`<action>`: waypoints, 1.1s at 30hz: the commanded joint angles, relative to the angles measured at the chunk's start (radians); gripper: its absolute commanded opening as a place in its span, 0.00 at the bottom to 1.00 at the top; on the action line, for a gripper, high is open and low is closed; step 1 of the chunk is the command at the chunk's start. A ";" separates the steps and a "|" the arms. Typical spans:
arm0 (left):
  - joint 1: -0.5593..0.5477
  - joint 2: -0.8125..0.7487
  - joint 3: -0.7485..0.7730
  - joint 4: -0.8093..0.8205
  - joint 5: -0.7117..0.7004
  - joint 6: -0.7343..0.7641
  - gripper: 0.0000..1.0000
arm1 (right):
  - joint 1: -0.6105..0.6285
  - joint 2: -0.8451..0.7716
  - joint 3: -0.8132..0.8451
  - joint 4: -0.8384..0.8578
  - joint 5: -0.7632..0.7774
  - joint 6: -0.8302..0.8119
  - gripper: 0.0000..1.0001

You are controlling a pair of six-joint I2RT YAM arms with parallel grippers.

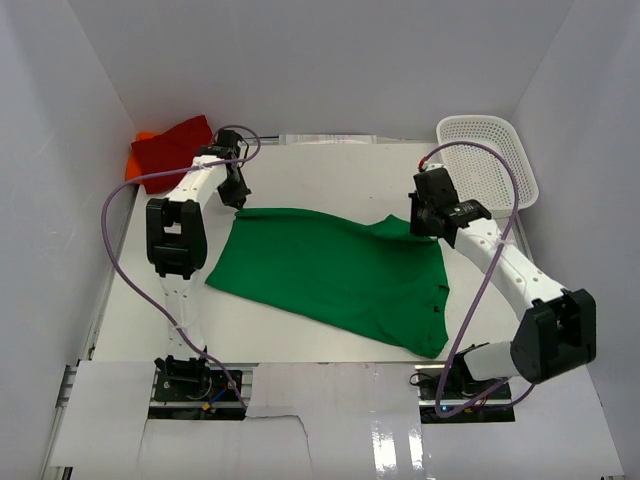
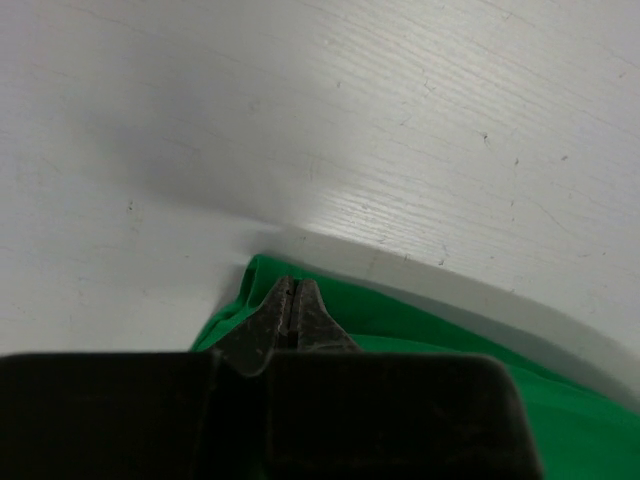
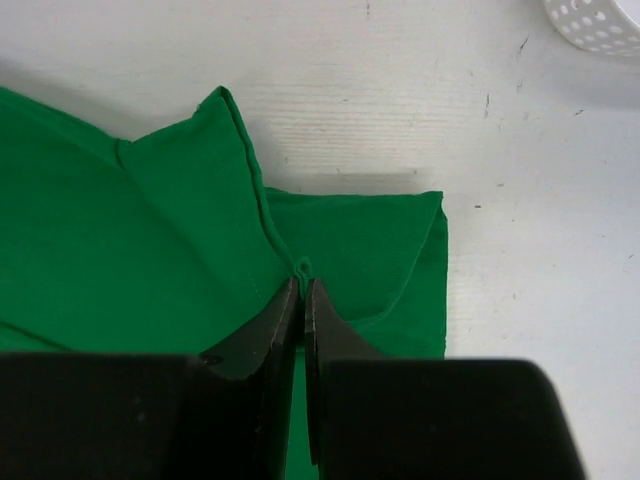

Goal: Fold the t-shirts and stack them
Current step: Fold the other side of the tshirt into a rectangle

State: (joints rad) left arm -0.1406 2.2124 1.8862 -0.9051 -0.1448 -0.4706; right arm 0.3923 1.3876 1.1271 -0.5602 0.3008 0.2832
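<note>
The green t-shirt [image 1: 330, 270] lay spread across the middle of the worktop [image 1: 330, 170]. The left claw [image 1: 237, 197] was clenched on its far-left corner and the right claw [image 1: 420, 222] on its far-right edge, seemingly to lift that edge evenly for a fold. The red t-shirt [image 1: 172, 145] sat in the far-left corner.

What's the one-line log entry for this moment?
green t-shirt: spread, unfolded | left gripper: shut on its far-left corner | right gripper: shut on its far-right edge | red t-shirt, orange t-shirt: heaped far-left | basket: far-right
</note>
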 commanded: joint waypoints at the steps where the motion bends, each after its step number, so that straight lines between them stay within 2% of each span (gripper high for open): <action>1: -0.004 -0.134 -0.022 0.018 -0.007 -0.007 0.00 | 0.025 -0.096 -0.022 -0.052 0.011 0.028 0.08; 14: -0.005 -0.266 -0.176 0.041 -0.033 -0.011 0.00 | 0.157 -0.297 -0.147 -0.188 -0.031 0.140 0.08; 22: -0.004 -0.332 -0.324 0.075 -0.045 -0.025 0.00 | 0.305 -0.412 -0.216 -0.283 -0.019 0.282 0.08; 32: -0.002 -0.355 -0.406 0.104 -0.050 -0.028 0.00 | 0.543 -0.404 -0.291 -0.310 0.011 0.471 0.08; 33: -0.001 -0.358 -0.423 0.107 -0.047 -0.025 0.00 | 0.554 -0.391 -0.296 -0.313 0.012 0.476 0.15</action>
State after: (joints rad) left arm -0.1406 1.9457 1.4902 -0.8261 -0.1764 -0.4904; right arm 0.9131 0.9783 0.8474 -0.8497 0.2832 0.6800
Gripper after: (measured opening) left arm 0.018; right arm 0.118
